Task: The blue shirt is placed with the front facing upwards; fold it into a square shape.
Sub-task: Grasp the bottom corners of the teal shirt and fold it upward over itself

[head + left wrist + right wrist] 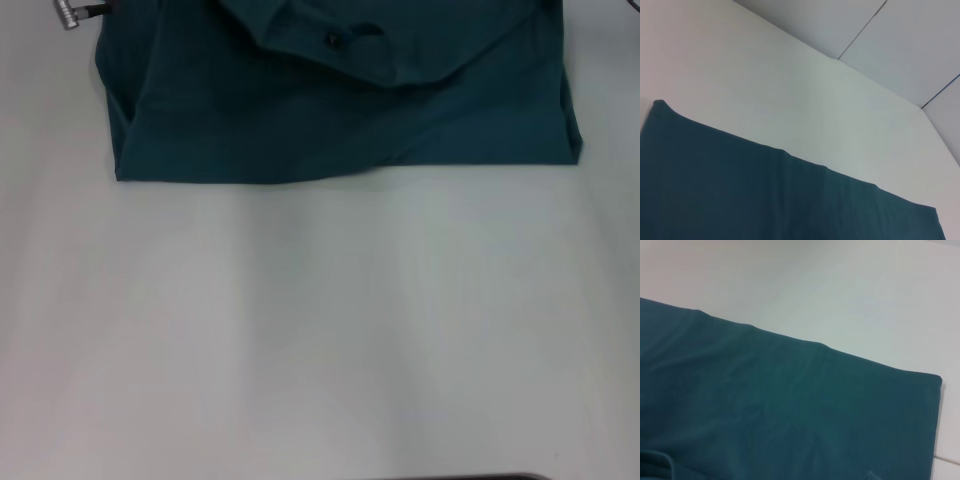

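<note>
Already folded: shirt at the far edge

Nearest, bare white table is seen. Beyond it the blue shirt is laid flat, its near edge straight, the collar with a dark button folded over. Neither gripper is shown.

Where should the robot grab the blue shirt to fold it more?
Probably the two near corners of the blue shirt, left and right, coming from the near side, one arm each. The near edge lies straight and flat on the white table, so the corners are easy to pinch and lift.
</note>
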### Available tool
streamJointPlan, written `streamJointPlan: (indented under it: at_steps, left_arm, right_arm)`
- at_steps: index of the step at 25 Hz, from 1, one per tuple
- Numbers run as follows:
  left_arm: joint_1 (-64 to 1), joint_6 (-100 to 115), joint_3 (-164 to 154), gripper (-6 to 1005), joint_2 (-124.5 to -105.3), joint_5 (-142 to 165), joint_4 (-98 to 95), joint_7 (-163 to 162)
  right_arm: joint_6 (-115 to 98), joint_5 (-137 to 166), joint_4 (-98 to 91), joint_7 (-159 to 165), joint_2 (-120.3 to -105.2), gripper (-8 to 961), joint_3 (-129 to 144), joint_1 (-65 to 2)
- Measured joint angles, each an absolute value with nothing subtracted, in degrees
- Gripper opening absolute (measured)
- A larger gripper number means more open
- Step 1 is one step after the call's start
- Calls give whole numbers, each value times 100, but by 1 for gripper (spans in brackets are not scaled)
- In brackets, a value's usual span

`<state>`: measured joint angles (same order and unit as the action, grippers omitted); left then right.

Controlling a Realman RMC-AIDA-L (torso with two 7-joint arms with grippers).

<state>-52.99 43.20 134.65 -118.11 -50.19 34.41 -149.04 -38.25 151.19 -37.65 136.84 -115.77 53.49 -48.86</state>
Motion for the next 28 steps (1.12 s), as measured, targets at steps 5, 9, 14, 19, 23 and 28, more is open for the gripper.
streamJointPlan:
  at_steps: [5,9,14,19,23,28]
  left_arm:
    - [-5307,4352,13395,31,-11811,-5018,3446,-14852]
    - [-5298,4358,13219,56,-11814,-5018,3487,-14875]
    - [-5259,4273,13184,108,-11840,-5018,3473,-14911]
    - [-5179,4256,13195,240,-11849,-5018,3469,-14972]
    - [-5091,4269,13210,385,-11830,-5018,3467,-15049]
    - [-4906,4382,13232,552,-11764,-5061,3497,-15141]
  right_arm:
    - [-3804,15119,-3768,13675,-11580,120,5373,-4890]
    - [-3814,15155,-3750,13619,-11582,126,5456,-4903]
    - [-3806,15434,-3771,13687,-11584,134,5509,-4951]
    - [-3843,15765,-3770,13857,-11584,235,5522,-5014]
    - [-3889,16161,-3755,14160,-11584,316,5528,-5033]
    - [-4217,16264,-3810,14270,-11517,485,5498,-5002]
